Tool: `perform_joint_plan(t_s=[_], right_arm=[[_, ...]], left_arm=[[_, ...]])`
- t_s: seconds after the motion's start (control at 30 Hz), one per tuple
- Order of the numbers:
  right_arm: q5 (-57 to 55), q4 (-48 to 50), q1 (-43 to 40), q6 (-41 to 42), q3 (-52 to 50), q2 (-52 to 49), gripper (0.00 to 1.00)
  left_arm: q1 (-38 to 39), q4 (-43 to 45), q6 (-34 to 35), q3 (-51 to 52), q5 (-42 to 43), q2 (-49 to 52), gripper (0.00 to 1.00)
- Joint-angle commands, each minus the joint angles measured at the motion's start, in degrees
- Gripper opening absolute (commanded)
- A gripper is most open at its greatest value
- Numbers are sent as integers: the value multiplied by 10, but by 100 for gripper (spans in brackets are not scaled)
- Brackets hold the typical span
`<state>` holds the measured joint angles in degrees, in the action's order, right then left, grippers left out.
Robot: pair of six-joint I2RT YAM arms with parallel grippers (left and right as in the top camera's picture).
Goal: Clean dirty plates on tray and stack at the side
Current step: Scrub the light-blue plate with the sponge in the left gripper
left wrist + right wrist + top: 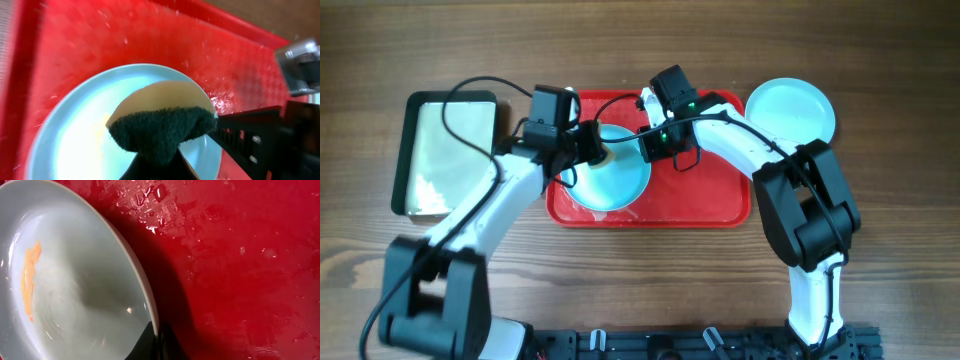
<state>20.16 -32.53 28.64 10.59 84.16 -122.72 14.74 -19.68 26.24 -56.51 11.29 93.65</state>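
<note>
A pale turquoise plate point(615, 185) lies on the red tray point(710, 200), tilted up at its right rim. My left gripper point(592, 148) is shut on a sponge point(603, 152) that is held above this plate; in the left wrist view the sponge point(160, 125) shows its dark green scouring face over the plate point(75, 140). My right gripper point(650, 140) is shut on the plate's rim point(150, 310), its fingers point(159, 342) pinching it. An orange smear point(30, 275) marks the plate's inside. A second pale turquoise plate point(790, 110) lies on the table to the right of the tray. No white plate shows.
A black-rimmed basin point(450, 155) with a pale inside stands left of the tray. The tray floor point(240, 255) is wet with droplets. The left arm's cable loops over the basin. The right arm point(270, 135) shows close beside the plate in the left wrist view.
</note>
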Motion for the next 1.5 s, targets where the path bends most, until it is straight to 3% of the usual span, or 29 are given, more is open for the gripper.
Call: perform_joint_plan(t_s=[0.0,0.1,0.17,0.33,0.47,0.57,0.63,0.73,0.93,1.13,1.3,1.47], right_arm=[[17,4,4,-12,7,-7,4],[17,8,4,0,7,-7,4],[17,12,4,1,7,-7,4],[17,15,4,3,7,-7,4],[17,18,4,14,7,-7,4],[17,20,4,14,7,-7,4],[17,22,4,15,7,-7,4],[17,26,4,15,7,-7,4],[17,25,4,15,7,-7,4],[17,23,4,15,7,-7,4],[17,23,4,16,7,-7,4],[17,25,4,16,7,-7,4]], left_arm=[[4,6,-3,0,26,66,4],[4,-15,-8,0,28,98,4],[4,-37,-60,0,9,102,7],[4,-132,-65,-1,-263,100,4],[4,-166,-63,-23,-336,73,4],[4,-155,-46,-32,-292,32,4],[4,-107,-43,-31,-141,17,4],[4,-44,-43,-31,13,40,4],[4,-13,-44,-31,32,127,4],[3,-42,-44,-31,-217,147,4],[4,-91,-44,-31,-479,138,4],[4,-113,-23,-31,-518,57,4]])
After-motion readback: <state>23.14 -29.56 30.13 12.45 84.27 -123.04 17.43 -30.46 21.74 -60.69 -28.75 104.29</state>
